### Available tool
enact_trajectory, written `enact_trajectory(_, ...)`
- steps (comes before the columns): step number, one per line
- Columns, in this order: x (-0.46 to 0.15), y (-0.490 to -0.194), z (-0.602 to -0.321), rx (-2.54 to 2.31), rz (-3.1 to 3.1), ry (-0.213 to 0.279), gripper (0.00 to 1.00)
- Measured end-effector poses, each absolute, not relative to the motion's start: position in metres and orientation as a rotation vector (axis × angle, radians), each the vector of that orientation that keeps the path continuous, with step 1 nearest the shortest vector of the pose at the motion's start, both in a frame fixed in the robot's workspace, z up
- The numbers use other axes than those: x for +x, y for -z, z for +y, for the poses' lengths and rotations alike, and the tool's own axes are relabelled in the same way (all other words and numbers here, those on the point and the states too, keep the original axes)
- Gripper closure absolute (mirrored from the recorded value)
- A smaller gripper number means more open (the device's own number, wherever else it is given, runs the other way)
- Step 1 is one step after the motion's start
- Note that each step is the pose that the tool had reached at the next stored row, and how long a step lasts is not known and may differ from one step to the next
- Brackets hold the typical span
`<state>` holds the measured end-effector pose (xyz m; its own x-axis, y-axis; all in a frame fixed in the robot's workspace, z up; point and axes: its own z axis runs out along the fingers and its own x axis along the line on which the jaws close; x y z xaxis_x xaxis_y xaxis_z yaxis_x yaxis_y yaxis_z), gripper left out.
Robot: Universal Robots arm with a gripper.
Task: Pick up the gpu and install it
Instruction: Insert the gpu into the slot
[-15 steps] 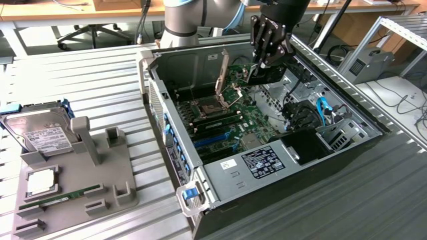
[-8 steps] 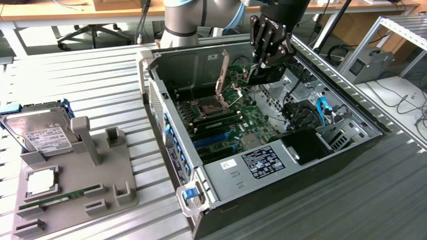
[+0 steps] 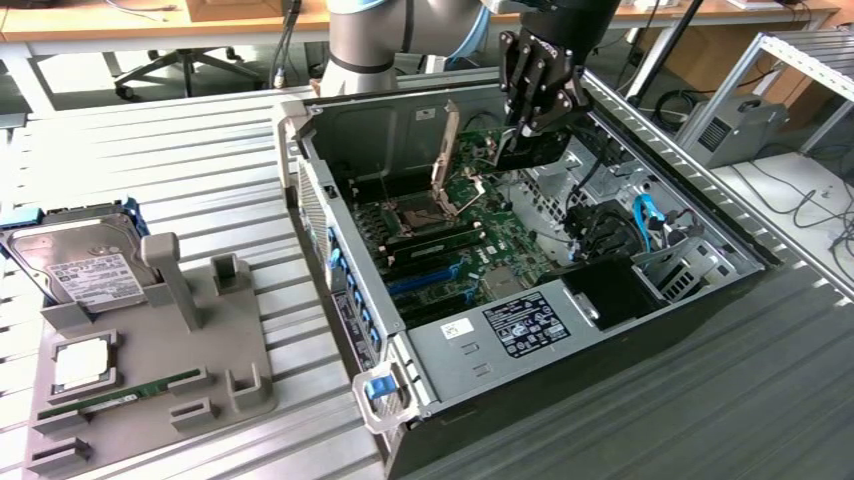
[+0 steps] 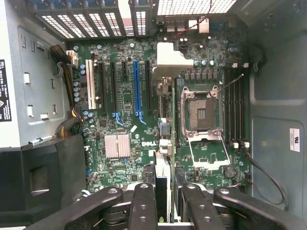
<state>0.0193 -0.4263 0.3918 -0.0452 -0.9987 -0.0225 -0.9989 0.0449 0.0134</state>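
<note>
**Holding gpu over the board: card parallel to slots, offset toward the socket**

The gpu (image 3: 525, 152) is clamped edge-on in the gripper (image 3: 534, 118), with the fingers (image 4: 143, 206) closed on its two flat faces. In the exterior view it is seen hanging above the far end of the open case (image 3: 441, 350), clear of the motherboard (image 4: 124, 158) and not seated in anything.

Key relation, read from the wrist view:
- The card's long axis is lined up with the run of the expansion slots, so no rotation error is apparent.
- The card edge is not over the blue slot (image 4: 138, 88). It is placed between that slot and the CPU socket (image 4: 201, 110), on the socket side.
- A pale metal piece (image 4: 170, 57) is seen at the card's far end, toward the vented rear wall of the case. It is probably the end bracket, but that cannot be confirmed.

The offset is judged to be sideways across the slots rather than along them. Height above the slot cannot be gauged.
</note>
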Motion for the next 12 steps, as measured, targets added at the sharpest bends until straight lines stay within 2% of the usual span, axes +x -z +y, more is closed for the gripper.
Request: enact_trajectory(12,0.0194,-0.3918,-0.4263,-2.203,2.23,-0.04,0.74)
